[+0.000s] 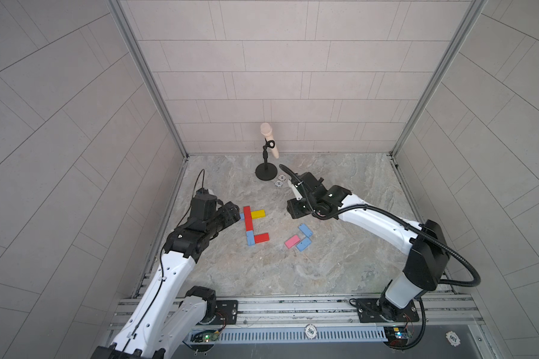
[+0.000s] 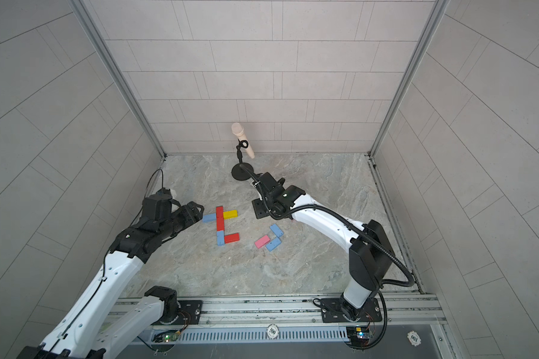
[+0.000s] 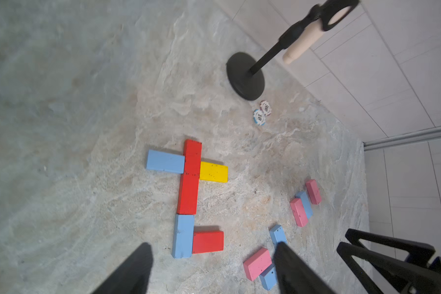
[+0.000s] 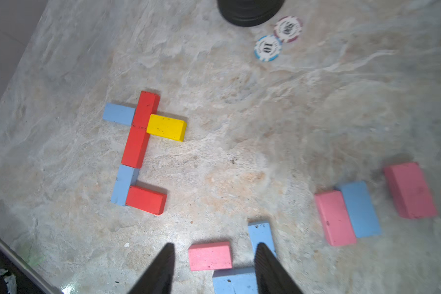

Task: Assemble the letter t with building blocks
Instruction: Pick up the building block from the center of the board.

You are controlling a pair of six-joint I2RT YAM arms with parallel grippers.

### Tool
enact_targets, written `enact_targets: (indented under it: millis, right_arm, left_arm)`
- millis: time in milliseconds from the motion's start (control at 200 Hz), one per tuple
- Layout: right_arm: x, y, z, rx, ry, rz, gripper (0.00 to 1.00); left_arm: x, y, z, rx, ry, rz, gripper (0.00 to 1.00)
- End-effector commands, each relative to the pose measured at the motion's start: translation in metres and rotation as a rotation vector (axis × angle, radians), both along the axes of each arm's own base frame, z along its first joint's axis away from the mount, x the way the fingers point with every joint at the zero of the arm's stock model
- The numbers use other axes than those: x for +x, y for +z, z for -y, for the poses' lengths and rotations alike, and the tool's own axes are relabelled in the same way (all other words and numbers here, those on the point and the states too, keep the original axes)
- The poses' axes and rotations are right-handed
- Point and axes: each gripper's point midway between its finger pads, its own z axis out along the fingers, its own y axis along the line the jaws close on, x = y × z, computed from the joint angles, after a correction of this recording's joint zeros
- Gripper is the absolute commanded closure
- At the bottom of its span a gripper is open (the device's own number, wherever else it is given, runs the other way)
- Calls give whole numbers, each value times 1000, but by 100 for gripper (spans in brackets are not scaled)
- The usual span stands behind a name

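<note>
Building blocks lie flat in a t shape: a red stem (image 1: pixel 247 218) of two blocks, a light blue block (image 2: pixel 209 217) on its left, a yellow block (image 1: pixel 258 214) on its right, a blue block (image 1: pixel 250 238) below and a red foot (image 1: pixel 261 238). Loose pink (image 1: pixel 292 241) and blue (image 1: pixel 305 230) blocks lie to the right. My left gripper (image 1: pixel 232 214) hovers just left of the crossbar, open and empty (image 3: pixel 213 245). My right gripper (image 1: pixel 296 211) hangs above the loose blocks, open (image 4: pixel 214 245); the pink block (image 4: pixel 210 255) shows between its fingers, untouched.
A black microphone stand (image 1: pixel 266 171) with a beige microphone stands at the back, two poker chips (image 1: pixel 280 181) beside its base. More pink and blue blocks (image 4: pixel 359 208) lie under the right arm. Walls close three sides; a metal rail (image 1: pixel 293 306) runs along the front.
</note>
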Motion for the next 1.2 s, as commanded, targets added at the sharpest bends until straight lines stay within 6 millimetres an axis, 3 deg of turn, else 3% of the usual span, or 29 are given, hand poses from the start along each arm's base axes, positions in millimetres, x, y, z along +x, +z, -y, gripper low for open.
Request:
enact_targets:
  millis: [0, 175, 280, 371, 576, 751, 961, 1197]
  right_arm:
    - [-2, -6, 46, -95, -95, -23, 27]
    - [-9, -4, 86, -158, -124, -33, 24]
    - [-18, -9, 90, -183, -71, -71, 24]
    - [-27, -26, 88, -229, -2, -150, 25]
    - [-38, -72, 73, -319, 68, -277, 29]
    - [-32, -106, 57, -365, 87, -325, 32]
    - [-20, -129, 48, -385, 88, -346, 35]
    - [-10, -143, 43, -407, 81, -358, 41]
  left_arm:
    - [5, 46, 2, 49, -63, 170, 0]
    - [9, 89, 13, 53, -140, 331, 0]
    - [10, 101, 18, 50, -174, 373, 0]
    - [9, 108, 23, 46, -201, 398, 0]
    - [-3, 110, 29, 46, -257, 423, 0]
    - [-17, 114, 27, 64, -271, 447, 0]
    - [-30, 104, 17, 91, -241, 417, 0]
    - [-38, 101, -13, 149, -90, 407, 0]
